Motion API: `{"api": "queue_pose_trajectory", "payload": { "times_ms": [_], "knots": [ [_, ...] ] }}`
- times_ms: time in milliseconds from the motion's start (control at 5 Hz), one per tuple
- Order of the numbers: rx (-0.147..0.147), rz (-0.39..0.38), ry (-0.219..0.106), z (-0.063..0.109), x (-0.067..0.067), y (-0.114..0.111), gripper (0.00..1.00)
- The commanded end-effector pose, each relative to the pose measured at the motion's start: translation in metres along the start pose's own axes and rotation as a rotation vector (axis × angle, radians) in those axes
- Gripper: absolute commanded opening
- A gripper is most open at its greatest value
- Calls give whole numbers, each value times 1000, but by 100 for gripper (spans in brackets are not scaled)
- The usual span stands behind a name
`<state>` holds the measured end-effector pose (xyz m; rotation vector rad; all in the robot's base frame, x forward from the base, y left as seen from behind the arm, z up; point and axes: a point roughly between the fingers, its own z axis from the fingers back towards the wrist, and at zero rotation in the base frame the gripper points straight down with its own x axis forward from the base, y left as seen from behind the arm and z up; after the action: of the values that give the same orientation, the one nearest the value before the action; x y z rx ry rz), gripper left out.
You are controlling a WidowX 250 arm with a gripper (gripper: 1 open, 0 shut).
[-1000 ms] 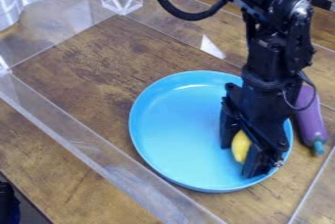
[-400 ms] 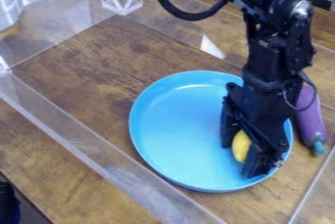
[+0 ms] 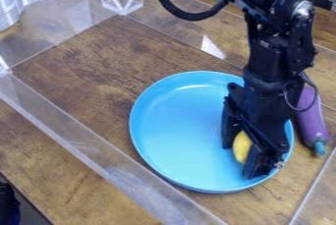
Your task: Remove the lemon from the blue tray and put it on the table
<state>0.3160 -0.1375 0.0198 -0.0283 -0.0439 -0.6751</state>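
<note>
The lemon [image 3: 243,147] is a small bright-yellow fruit in the right part of the blue tray [image 3: 178,131], a wide round plate on the dark wooden table [image 3: 92,67]. My black gripper [image 3: 250,152] points straight down over the tray and is shut on the lemon, whose yellow skin shows between the fingers. The fingertips reach down to the tray's surface. Much of the lemon is hidden by the fingers.
A long purple eggplant [image 3: 311,121] lies on the table just right of the tray, close to the gripper. Clear acrylic walls [image 3: 79,140] edge the table at the front left and the back.
</note>
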Motion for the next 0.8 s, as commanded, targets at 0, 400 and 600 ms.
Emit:
{"api": "queue_pose_trajectory", "payload": {
  "times_ms": [0,400,600],
  "knots": [
    [1,-35,16,-10,-5,-3,0],
    [8,-44,13,-8,-5,-2,0],
    [11,-49,11,-8,-5,-1,0]
  ]
}}
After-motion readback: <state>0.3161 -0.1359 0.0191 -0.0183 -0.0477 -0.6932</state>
